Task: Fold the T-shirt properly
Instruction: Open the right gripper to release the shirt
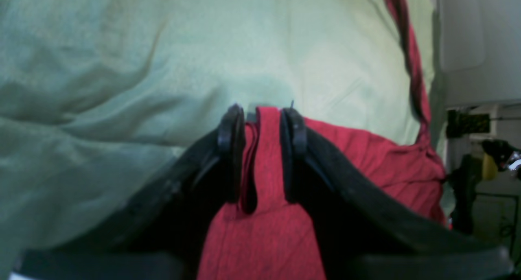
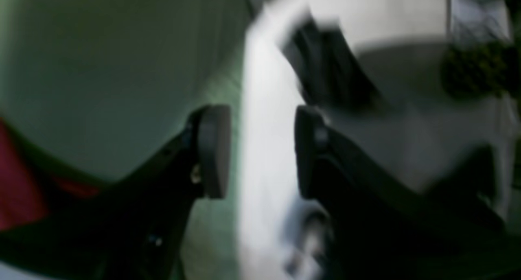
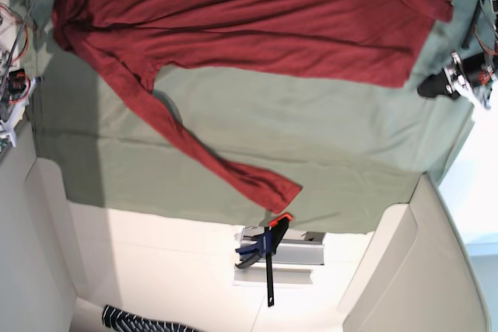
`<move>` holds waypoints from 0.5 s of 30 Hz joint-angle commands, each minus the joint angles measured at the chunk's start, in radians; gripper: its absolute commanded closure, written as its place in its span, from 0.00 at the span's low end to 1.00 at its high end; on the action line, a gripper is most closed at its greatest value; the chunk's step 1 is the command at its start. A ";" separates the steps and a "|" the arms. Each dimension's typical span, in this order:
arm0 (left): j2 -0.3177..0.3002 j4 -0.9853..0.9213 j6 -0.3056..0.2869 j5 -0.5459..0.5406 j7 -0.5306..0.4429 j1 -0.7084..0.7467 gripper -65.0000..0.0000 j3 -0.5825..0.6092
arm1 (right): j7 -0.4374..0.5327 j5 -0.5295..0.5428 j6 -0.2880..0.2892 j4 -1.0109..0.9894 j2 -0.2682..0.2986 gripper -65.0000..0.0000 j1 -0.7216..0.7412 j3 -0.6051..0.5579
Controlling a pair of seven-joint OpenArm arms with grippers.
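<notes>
A red long-sleeved T-shirt of thin knit fabric (image 3: 257, 13) lies spread across the far side of a table covered with a pale green cloth (image 3: 327, 145); in the base view its body runs along the top of the picture, wrinkled in long creases, and one long sleeve (image 3: 226, 165) trails diagonally over the green cloth, its cuff lying close to the near edge; the left gripper (image 1: 262, 127) sits at the hem end of the shirt, on the right of the base view, near the edge of the cloth; in its wrist view the two black pads (image 1: 232, 137) stand close together with a small gap and nothing pinched between them, the red fabric lying on the table beyond, the fabric widening below the pads and running on toward the right of that view over the green cloth; the right gripper (image 2: 262, 149) shows in part at the left edge of the base view and in its own heavily blurred wrist view, where its jaws are parted with a clear gap and nothing between them; behind the grey pad (image 2: 213, 149) on the left of that view is green cloth, with a patch of red in the lower left corner, and behind the gap is a bright white surface whose details cannot be made out; an orange-and-black bar clamp with a blue handle (image 3: 268, 250) grips the near edge of the table just beside the sleeve's cuff.
</notes>
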 commanded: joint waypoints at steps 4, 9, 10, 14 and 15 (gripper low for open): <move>-0.028 0.015 -0.011 -0.023 -0.013 -0.022 0.71 -0.006 | 0.058 0.112 0.066 -0.112 -0.109 0.60 0.130 0.061; -0.028 0.015 -0.011 -0.022 -0.012 -0.022 0.71 -0.006 | 0.137 0.232 0.139 -0.335 -0.251 0.60 0.250 0.202; -0.028 0.015 -0.011 -0.021 -0.012 -0.022 0.71 -0.006 | 0.159 0.236 0.150 -0.395 -0.274 0.60 0.273 0.238; -0.028 0.015 -0.011 -0.020 -0.005 -0.021 0.71 -0.006 | 0.248 0.234 0.171 -0.626 -0.332 0.59 0.330 0.375; -0.028 0.015 -0.011 -0.018 -0.005 -0.022 0.71 -0.006 | 0.264 0.220 0.183 -0.671 -0.341 0.59 0.334 0.400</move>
